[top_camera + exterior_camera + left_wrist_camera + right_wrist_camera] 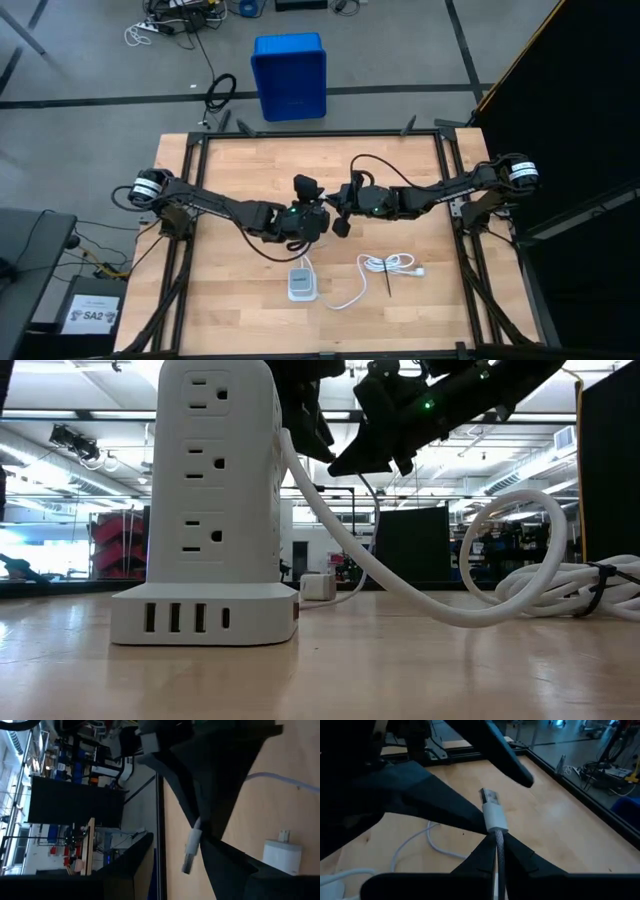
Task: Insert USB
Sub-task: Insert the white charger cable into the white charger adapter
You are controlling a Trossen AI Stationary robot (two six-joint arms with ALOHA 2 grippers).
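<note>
A: Where's the USB?

B: The USB plug (492, 812) is pinched in the right gripper (496, 845), fingers pressed together on the braided cable just behind the white shell, metal tip pointing forward. The left gripper (200, 827) is part open with a white plug (191, 847) between its fingers as well — whether it's the same plug or the cable's other end, I can't tell. In the high view both grippers meet near the table's centre, above the board.

A: What could go wrong?

B: The power strip tower (205, 500) sits at about 6 o'clock from the left gripper (300, 222), and its USB slots (188, 618) are low in the base, close to the tabletop. Coming in tilted, the tip would likely skid off the slot edge. With 2 grippers that close together, a pull from 1 could twist the plug in the other.

A: Anything in the way?

B: The tower's thick white cord (400, 575) arcs out at about 3 o'clock in the low view. The bundled cord (390, 264) with its black tie lies at 5 o'clock from the right gripper — a low swing could snag either.
</note>
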